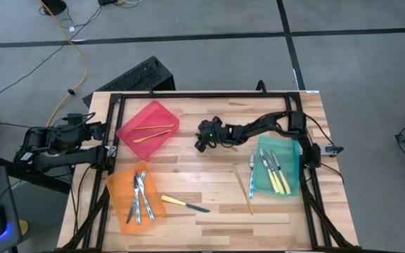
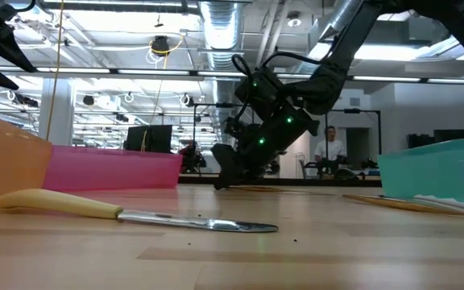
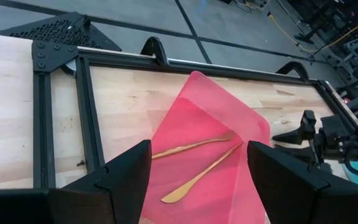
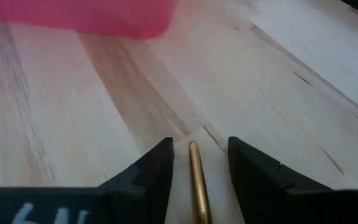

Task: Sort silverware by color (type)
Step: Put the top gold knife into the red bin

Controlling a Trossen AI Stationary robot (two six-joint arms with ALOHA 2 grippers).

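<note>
Right gripper (image 1: pixel 204 140) is low over the middle of the wooden table (image 1: pixel 209 211), near the red bin (image 1: pixel 148 128), its fingers narrowly parted around a gold piece (image 4: pixel 196 180). Left gripper (image 1: pixel 103 130) waits open at the left edge. Yellow-handled knife (image 1: pixel 185 204) lies near the front edge; a gold stick (image 1: pixel 242 187) beside the green bin (image 1: pixel 278 167).

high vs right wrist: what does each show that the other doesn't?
Only the high view: the orange bin with silvery-blue pieces, the green bin with yellow-handled ones, two gold pieces in the red bin, a yellow-handled knife loose on the table, and the left pincer parked at the table's left edge.

Only the right wrist view: a gold piece lying between the open right pincer fingers.

Both: the red bin and the wooden table.
</note>
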